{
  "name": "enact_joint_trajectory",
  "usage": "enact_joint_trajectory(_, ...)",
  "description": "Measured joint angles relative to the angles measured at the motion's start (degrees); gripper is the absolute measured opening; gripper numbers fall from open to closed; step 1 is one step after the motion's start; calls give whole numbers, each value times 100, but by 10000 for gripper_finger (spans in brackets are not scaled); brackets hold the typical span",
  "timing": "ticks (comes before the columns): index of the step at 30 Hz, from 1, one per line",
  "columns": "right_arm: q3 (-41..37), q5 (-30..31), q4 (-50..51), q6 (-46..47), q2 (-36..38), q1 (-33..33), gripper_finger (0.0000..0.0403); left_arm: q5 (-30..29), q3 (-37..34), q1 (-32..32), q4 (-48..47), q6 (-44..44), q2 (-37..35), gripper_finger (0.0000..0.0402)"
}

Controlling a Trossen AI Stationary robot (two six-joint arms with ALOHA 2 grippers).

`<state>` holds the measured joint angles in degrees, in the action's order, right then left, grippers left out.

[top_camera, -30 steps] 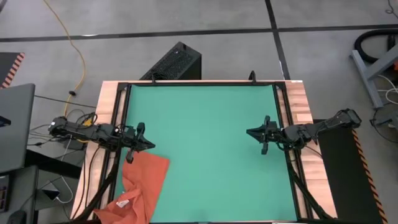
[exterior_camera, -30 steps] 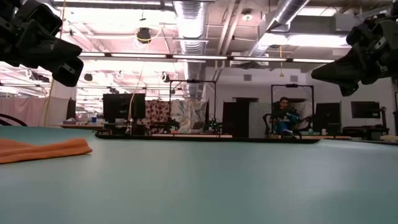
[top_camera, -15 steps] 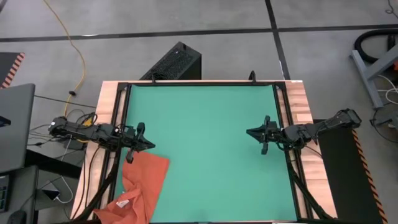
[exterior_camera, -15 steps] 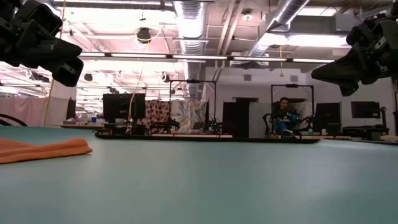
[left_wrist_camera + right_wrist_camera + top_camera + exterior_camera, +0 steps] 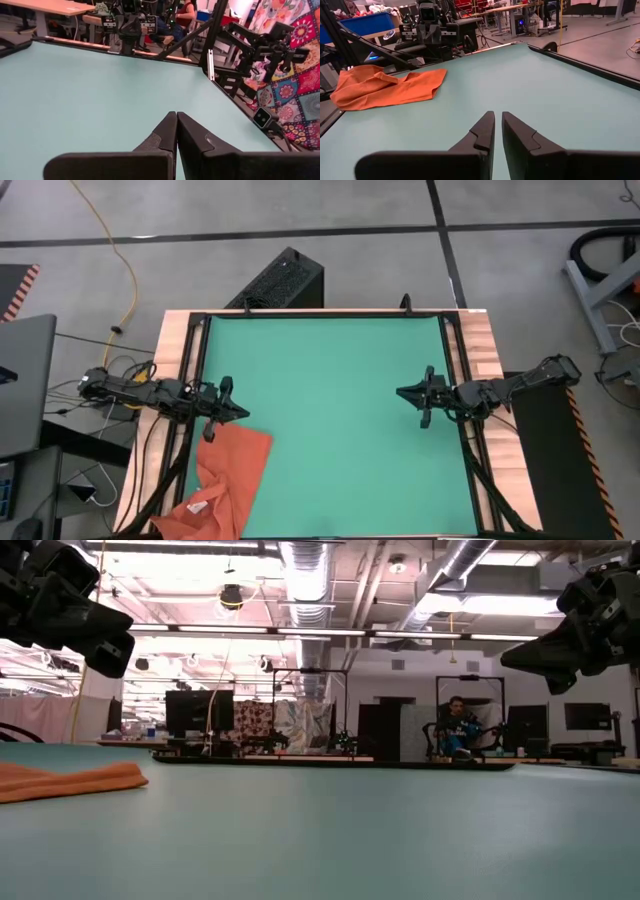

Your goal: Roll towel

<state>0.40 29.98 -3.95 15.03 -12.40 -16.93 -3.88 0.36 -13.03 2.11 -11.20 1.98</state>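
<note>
**Two idle arms, one crumpled towel at the mat's near-left corner**

Two grippers hang above the green mat (image 5: 330,420), neither touching anything. The left gripper (image 5: 238,412) sits over the mat's left edge, its tip aimed toward the middle of the table; in its own wrist view the two dark fingers (image 5: 167,134) lie pressed together, with only a hairline seam between them. The right gripper (image 5: 404,392) is over the mat's right side, pointing back toward the left arm, and its fingers (image 5: 482,131) are nearly closed too, showing just a thin slit of mat between them and gripping nothing.

The towel (image 5: 225,480) lies unrolled and rumpled at the mat's near-left corner, just below the left gripper's tip in the overhead view. Its long axis runs diagonally, from the upper end by the left gripper down toward the table's near edge, where the lower end spills off the mat onto the wooden border (image 5: 150,480). A small white tag (image 5: 197,507) shows near that lower end. From table height the towel (image 5: 70,780) is a low, flat orange ridge at the far left. In the right wrist view the towel (image 5: 385,86) spreads in loose folds across the mat in front of the left arm's base.

A seated person (image 5: 458,728) is visible in the room beyond the table.
</note>
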Motion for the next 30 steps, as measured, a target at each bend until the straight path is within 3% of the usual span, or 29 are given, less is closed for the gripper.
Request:
enact_joint_trajectory(11, 0, 1, 0, -24, -2, 1, 58, -138, 2, -1, 32, 238, 0, 0)
enact_joint_trajectory(13, 0, 35, -4, -795, 0, 29, 58, -289, 0, -1, 62, 404, 0, 0)
enact_joint_trajectory(17, 0, 122, -8, -3231, -1, 137, 58, -302, 0, -1, 62, 414, 0, 0)
enact_joint_trajectory(21, 0, 155, -106, -4678, -2, 221, 58, -362, 0, -1, 142, 585, 0, 0)
enact_joint_trajectory(27, 0, 157, -200, -4803, -2, 252, 58, -608, 0, -1, 256, 317, -2, 0)
enact_joint_trajectory(30, 0, 107, -216, -4429, -2, 203, 58, -660, 2, -1, 280, 317, 1, 0)
